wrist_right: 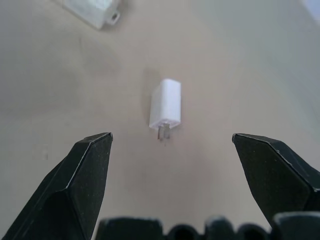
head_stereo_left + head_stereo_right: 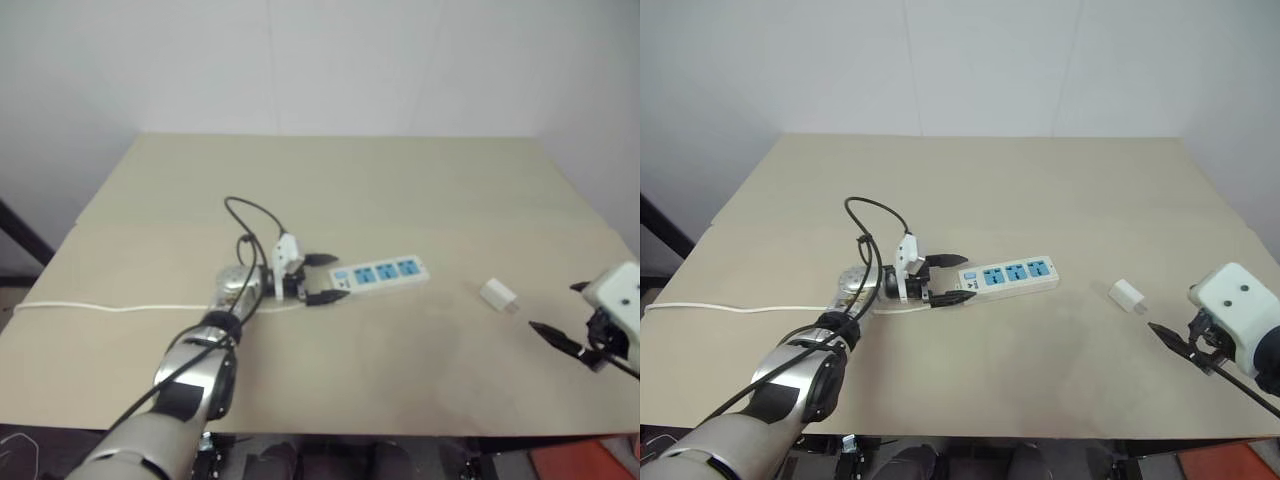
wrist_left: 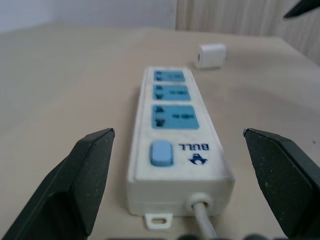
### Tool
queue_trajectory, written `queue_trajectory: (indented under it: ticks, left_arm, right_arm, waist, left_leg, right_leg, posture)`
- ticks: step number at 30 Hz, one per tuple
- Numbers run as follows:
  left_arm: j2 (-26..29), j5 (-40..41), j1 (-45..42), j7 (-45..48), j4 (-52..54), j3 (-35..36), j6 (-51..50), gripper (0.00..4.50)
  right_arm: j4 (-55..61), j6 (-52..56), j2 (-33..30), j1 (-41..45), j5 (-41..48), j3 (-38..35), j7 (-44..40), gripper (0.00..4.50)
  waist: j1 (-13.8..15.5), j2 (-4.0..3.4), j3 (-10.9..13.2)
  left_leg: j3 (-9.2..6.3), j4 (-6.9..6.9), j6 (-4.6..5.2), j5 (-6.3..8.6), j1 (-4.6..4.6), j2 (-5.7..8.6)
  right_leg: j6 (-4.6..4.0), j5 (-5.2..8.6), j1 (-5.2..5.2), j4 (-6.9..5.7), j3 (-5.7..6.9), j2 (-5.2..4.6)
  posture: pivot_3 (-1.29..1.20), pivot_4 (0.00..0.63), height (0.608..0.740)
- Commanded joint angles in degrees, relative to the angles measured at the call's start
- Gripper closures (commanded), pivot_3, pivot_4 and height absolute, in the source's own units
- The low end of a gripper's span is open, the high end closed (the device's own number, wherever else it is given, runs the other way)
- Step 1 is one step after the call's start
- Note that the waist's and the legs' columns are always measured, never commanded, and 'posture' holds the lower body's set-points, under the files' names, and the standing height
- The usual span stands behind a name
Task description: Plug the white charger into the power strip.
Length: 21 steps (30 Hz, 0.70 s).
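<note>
Nearest the head camera, the left gripper (image 2: 322, 279) on its silver and black arm reaches across the tabletop with its two black fingers spread apart, one on either side of the switch end of the power strip (image 2: 378, 273), holding nothing. That strip is a long flat white plastic bar with three blue sockets and a pale blue switch (image 3: 161, 153), lying flat about midway between the tabletop's left and right edges, somewhat nearer the front edge than the back. Its thin white cord (image 2: 120, 308) leaves the switch end and runs along the tabletop to the left edge. From the left wrist view the fingertips (image 3: 95, 150) flank the strip's end without touching it.

Over by the right edge, the right gripper (image 2: 1180, 350) hovers with its black fingers also wide apart and empty, aimed towards the white charger (image 2: 1127, 295). This small white plastic cube lies on its side on the bare tan tabletop (image 2: 330, 180), between the strip's far end and the right gripper, apart from both. Its short metal prongs (image 1: 163, 133) point towards the right gripper.
</note>
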<state>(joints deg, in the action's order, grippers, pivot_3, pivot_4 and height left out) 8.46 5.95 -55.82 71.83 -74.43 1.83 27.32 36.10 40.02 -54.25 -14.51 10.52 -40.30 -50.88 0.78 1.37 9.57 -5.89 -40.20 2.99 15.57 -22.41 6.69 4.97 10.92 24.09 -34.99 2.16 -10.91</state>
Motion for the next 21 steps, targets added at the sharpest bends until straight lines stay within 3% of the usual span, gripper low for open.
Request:
queue_trajectory:
  ticks: [1, 6, 13, 21]
  left_arm:
    - [-1.4, 0.3, -1.5, -3.0, -0.5, 2.0, -0.5, 0.01]
    - [-2.0, -0.4, -1.5, -3.6, -1.0, 3.1, -2.9, 0.01]
    - [-0.6, -6.6, -0.3, -5.1, -1.5, -0.7, -1.0, 0.01]
    - [-0.8, -5.1, -0.2, -4.0, -1.6, 2.2, -2.1, 0.01]
  right_arm:
    - [2.2, 1.3, -0.1, 0.5, 0.4, -3.1, 1.0, 0.0]
    - [2.7, 1.3, 0.4, -0.7, -0.1, -3.4, 1.6, 0.0]
    - [2.1, 0.8, 0.1, 0.3, -0.2, -1.9, 2.2, 0.0]
    - [1.9, 0.6, 0.5, 2.3, 1.0, -1.4, 2.5, 0.0]
  waist:
    - [0.0, 0.0, 0.0]
    - [0.0, 0.0, 0.0]
    - [0.0, -0.01, 0.0]
    - [0.0, -0.01, 0.0]
  left_leg:
    - [0.0, 0.0, 0.0, 0.0, 0.0, 0.0]
    - [0.0, 0.01, -0.01, 0.0, -0.01, 0.0]
    - [0.0, -0.02, -0.01, 0.0, 0.02, 0.0]
    - [0.0, -0.03, -0.01, 0.0, 0.01, 0.0]
  right_leg:
    - [0.0, 0.0, 0.0, 0.0, 0.0, 0.0]
    - [0.01, 0.0, 0.03, 0.0, 0.0, 0.01]
    - [0.01, 0.0, 0.0, -0.01, 0.0, 0.01]
    - [0.01, 0.0, 0.0, -0.02, 0.0, 0.01]
  posture:
    - [0.0, 0.15, 0.74]
    - [0.0, 0.15, 0.74]
    - [0.0, 0.15, 0.74]
    - [0.0, 0.15, 0.74]
